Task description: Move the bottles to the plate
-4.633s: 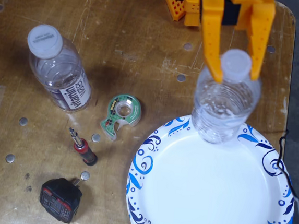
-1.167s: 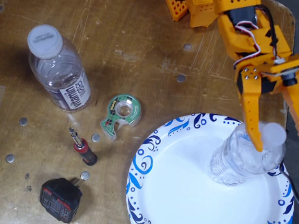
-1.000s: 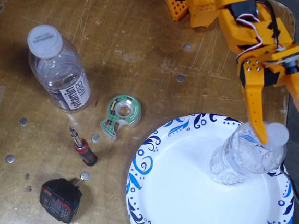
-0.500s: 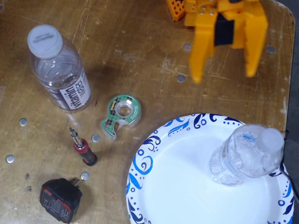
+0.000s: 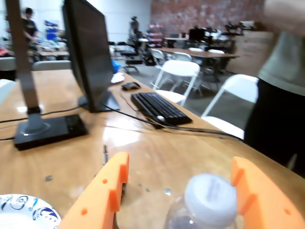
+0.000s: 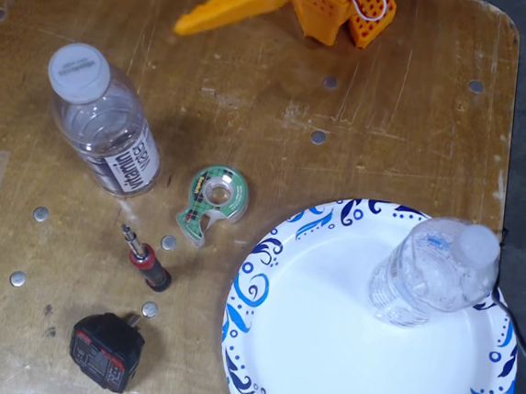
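Note:
A clear bottle point(image 6: 436, 272) with a white cap and a pale label stands on the upper right of the blue-patterned white plate point(image 6: 323, 350), free of the arm. The other bottle point(image 6: 104, 119), with a dark-lettered label, stands on the wooden table at the upper left. My orange gripper point(image 6: 151, 3) is open at the table's top edge, pointing left, above and right of that bottle. In the wrist view a bottle's white cap point(image 5: 209, 193) shows low between the spread fingers of the gripper point(image 5: 180, 164), and the plate point(image 5: 24, 210) rim is at the bottom left.
A green tape dispenser point(image 6: 215, 197), a small red-handled tool point(image 6: 147, 262) and a black plug adapter point(image 6: 107, 351) lie left of the plate. The arm's base point(image 6: 344, 10) sits at the top centre. The table's right edge point(image 6: 510, 136) runs close to the plate.
The gripper carried a bottle onto the plate, opened and left it there. It then pulled back to the top of the table and swung left toward the other bottle.

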Available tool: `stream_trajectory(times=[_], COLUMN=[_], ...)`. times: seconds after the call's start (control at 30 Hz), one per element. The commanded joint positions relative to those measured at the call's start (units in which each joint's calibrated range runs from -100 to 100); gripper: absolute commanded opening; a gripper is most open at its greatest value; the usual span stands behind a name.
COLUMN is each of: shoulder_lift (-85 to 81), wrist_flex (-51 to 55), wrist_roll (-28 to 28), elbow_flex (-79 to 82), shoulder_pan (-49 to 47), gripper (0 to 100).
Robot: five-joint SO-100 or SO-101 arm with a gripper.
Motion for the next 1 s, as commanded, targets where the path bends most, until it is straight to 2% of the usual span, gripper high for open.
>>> stream_trajectory(times=[0.0,0.1,0.23,0.43,0.6,0.97], shoulder_lift=[0.60,3.13,6.67,13.33,19.15,28.67], wrist_flex=[1.14,0.96,-1.30,-5.74,-9.66,-21.84], wrist_roll=[0.17,0.22,0.17,-0.10,-2.55,-2.34], elbow_flex=[-3.14,-3.14,-3.23,-3.14,-2.51,-3.23], shoulder_pan=[3.77,4.31,3.88,4.42,7.55,7.22], gripper=[28,37,42,43,43,42])
